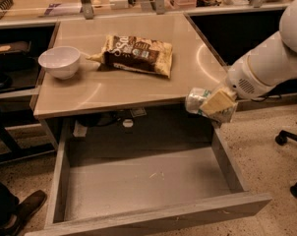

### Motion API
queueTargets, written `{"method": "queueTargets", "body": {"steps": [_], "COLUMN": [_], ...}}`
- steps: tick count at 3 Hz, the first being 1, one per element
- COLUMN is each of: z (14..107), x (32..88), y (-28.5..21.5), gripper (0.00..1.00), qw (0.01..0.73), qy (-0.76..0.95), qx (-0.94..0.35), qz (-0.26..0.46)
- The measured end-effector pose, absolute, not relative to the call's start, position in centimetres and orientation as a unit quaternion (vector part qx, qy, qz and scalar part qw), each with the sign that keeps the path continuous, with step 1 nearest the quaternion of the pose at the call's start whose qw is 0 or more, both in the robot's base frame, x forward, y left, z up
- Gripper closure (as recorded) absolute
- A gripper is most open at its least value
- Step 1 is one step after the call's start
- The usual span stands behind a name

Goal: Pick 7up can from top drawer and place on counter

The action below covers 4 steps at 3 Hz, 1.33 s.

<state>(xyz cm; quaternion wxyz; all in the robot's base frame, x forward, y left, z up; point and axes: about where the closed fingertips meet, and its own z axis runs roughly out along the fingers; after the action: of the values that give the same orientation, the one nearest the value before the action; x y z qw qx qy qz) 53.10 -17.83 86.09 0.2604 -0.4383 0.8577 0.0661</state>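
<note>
Lift-out step: the gripper (211,107) hangs at the desk's (138,90) near-right corner, fingers (220,101) pinching the 7up can (195,99) above the top drawer (138,181); next it needs carrying over the desk.

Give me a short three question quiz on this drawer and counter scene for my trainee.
1. True or false: the wide grey wood-grain drawer is shut.
2. The robot's hand, at the glossy beige counter's front right corner, grips: A) nothing B) the silvery-white dented 7up can C) a spoon.
3. What rests beside the brown-and-cream chip bag on the counter?
Key: 1 false; 2 B; 3 the white round bowl.
</note>
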Motion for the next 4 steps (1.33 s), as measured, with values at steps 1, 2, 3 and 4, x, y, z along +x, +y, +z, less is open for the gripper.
{"method": "queueTargets", "body": {"steps": [1,2,3,4], "z": [87.7,89.1,89.5,89.3], "x": [57.3,61.2,64.8,68.1], "y": [-18.5,-18.8,-18.5,-18.0], "gripper": [1.00,1.00,1.00,1.00], "qw": [0.282,0.294,0.297,0.296], "qy": [0.861,0.863,0.863,0.863], "qx": [-0.414,-0.400,-0.397,-0.398], "qz": [0.084,0.092,0.094,0.096]}}
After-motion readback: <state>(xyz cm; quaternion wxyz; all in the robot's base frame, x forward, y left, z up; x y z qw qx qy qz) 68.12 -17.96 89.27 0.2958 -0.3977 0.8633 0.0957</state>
